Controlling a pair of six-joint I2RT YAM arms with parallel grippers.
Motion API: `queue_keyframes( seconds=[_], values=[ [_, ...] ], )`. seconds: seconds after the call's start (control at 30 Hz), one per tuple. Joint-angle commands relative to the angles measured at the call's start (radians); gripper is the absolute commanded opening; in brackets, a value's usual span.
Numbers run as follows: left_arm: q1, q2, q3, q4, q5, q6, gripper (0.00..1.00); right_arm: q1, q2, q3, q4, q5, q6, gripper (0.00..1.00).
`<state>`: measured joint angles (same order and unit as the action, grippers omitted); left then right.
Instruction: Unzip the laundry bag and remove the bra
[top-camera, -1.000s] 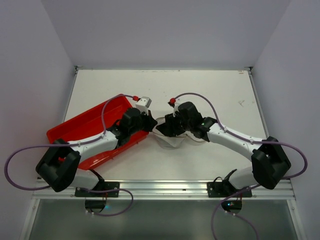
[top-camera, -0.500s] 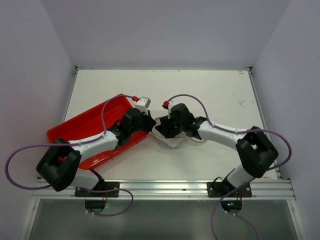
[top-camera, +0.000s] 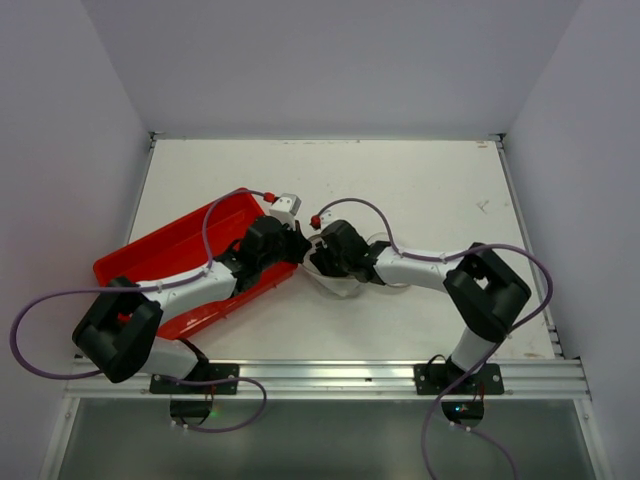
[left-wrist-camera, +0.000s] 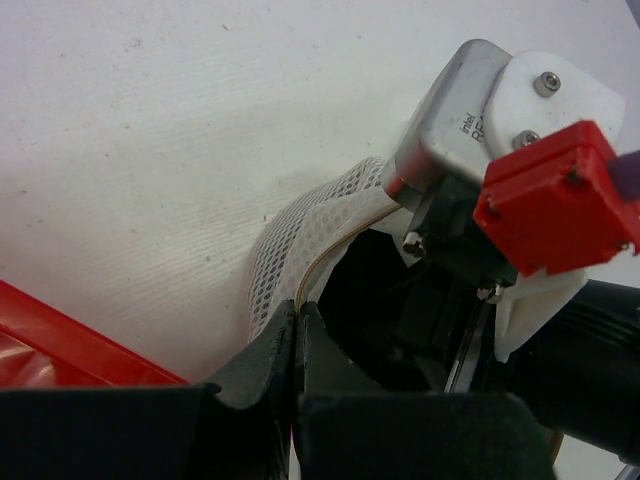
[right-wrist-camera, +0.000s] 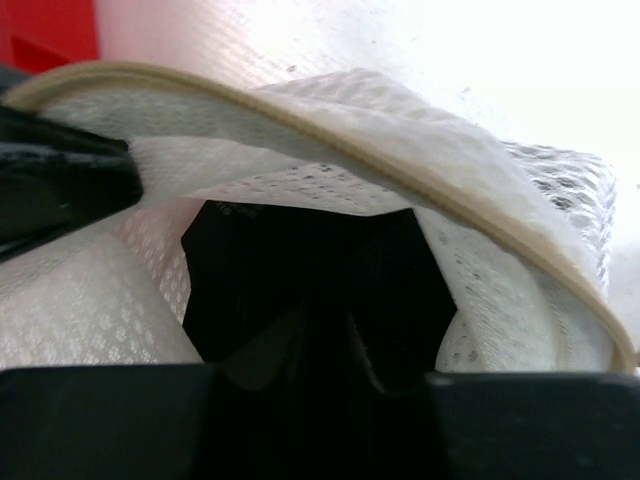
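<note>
The white mesh laundry bag (top-camera: 347, 283) lies on the table between my two grippers, with its mouth open. My left gripper (top-camera: 297, 249) is shut on the bag's zipper rim (left-wrist-camera: 318, 262), pinching the mesh (left-wrist-camera: 283, 250). My right gripper (top-camera: 324, 256) reaches into the bag's mouth. In the right wrist view its fingers (right-wrist-camera: 268, 352) stand a narrow gap apart inside the opening, right against the black bra (right-wrist-camera: 300, 255). Black fabric fills the gap. The beige rim (right-wrist-camera: 330, 130) arches over the opening. Most of the bra is hidden inside the bag.
A red plastic tray (top-camera: 170, 255) lies under the left arm, and its corner shows in the left wrist view (left-wrist-camera: 60, 345). The right wrist's camera and red cable clip (left-wrist-camera: 555, 195) sit close to the left gripper. White walls stand at the table's left, right and back.
The right arm has folded in and to the left, pushing its gripper deeper into the bag's mouth. The left gripper has stayed put on the rim.
</note>
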<state>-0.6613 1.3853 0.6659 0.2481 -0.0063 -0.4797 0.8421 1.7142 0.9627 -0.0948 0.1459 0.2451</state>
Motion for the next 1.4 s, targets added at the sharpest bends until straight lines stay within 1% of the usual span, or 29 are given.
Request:
queue_keyframes(
  seconds=[0.0, 0.1, 0.23, 0.37, 0.53, 0.67, 0.83, 0.93, 1.03, 1.2, 1.37],
  values=[
    [0.006, -0.012, 0.034, 0.000, -0.021, -0.011, 0.00, 0.003, 0.010, 0.001, 0.020, 0.087, 0.020, 0.15],
    [0.006, -0.012, 0.035, -0.001, -0.020, -0.011, 0.00, 0.003, -0.011, -0.001, 0.017, 0.089, 0.020, 0.00],
    [0.006, -0.014, 0.035, -0.001, -0.018, -0.007, 0.00, 0.002, -0.068, 0.019, 0.007, 0.052, 0.013, 0.00],
    [0.006, -0.014, 0.035, -0.003, -0.026, -0.003, 0.00, 0.002, -0.174, 0.045, -0.010, -0.020, 0.000, 0.00],
    [0.006, -0.015, 0.035, -0.003, -0.023, -0.002, 0.00, 0.002, -0.297, 0.015, 0.006, -0.075, -0.015, 0.00],
    [0.006, -0.015, 0.035, -0.001, -0.020, 0.000, 0.00, 0.002, -0.370, -0.041, 0.041, -0.074, -0.007, 0.00],
    [0.006, -0.012, 0.035, 0.002, -0.014, 0.001, 0.00, 0.002, -0.419, -0.041, 0.050, -0.049, -0.007, 0.00],
    [0.006, -0.011, 0.037, 0.002, -0.014, 0.003, 0.00, 0.000, -0.450, -0.010, 0.043, -0.025, -0.018, 0.00],
    [0.006, -0.009, 0.037, 0.003, -0.012, 0.004, 0.00, 0.002, -0.481, 0.066, -0.008, -0.003, -0.036, 0.00],
    [0.006, -0.009, 0.038, 0.005, -0.008, 0.007, 0.00, 0.000, -0.557, 0.166, -0.035, 0.049, -0.067, 0.00],
    [0.006, -0.006, 0.037, 0.014, -0.001, 0.007, 0.00, -0.005, -0.581, 0.295, -0.086, 0.060, -0.102, 0.00]
  ],
)
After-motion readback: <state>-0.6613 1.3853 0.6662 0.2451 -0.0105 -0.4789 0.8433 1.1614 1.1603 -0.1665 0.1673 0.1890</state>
